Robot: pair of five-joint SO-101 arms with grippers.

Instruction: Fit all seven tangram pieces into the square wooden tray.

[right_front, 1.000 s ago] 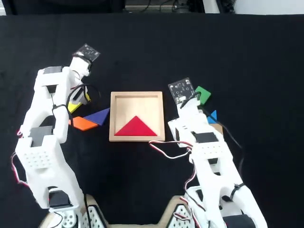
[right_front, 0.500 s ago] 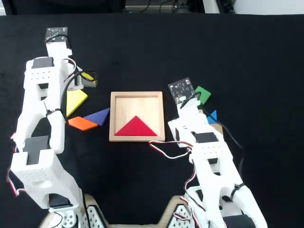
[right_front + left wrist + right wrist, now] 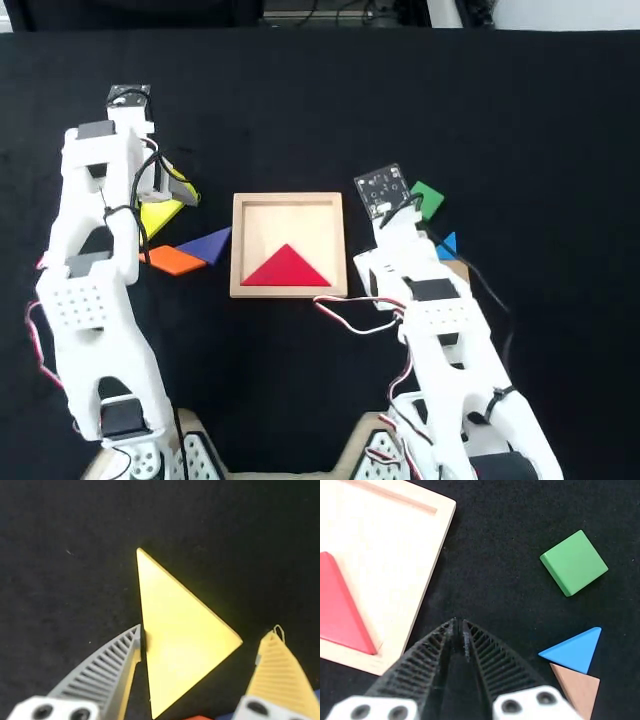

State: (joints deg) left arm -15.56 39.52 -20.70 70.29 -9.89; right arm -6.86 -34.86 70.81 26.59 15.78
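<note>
Tangram tray [image 3: 288,203] is sitting mid-table between the two arms, holding just the red triangle [image 3: 287,267]. That piece is lying against the near rim, apex pointing to the far side. Other six pieces are lying outside on the black table [image 3: 320,100].

Left of tray: yellow triangle [image 3: 175,640], orange piece [image 3: 175,260], dark blue triangle [image 3: 208,244]. Orange and dark blue are touching, and the blue tip is sitting just beside the tray's left rim.

Right of tray: green square [image 3: 574,562], light blue triangle [image 3: 572,650], brown triangle [image 3: 577,687]. Light blue and brown are touching; green is lying apart from them.

Left gripper [image 3: 205,631] is hanging over the yellow triangle, jaws wide and straddling it. Grey finger is sitting right against one edge, yellow finger just clear of the opposite corner.

Right gripper [image 3: 459,625] is hovering over bare cloth between the tray's right rim and the green square, fingers pressed together, gripping nothing.
</note>
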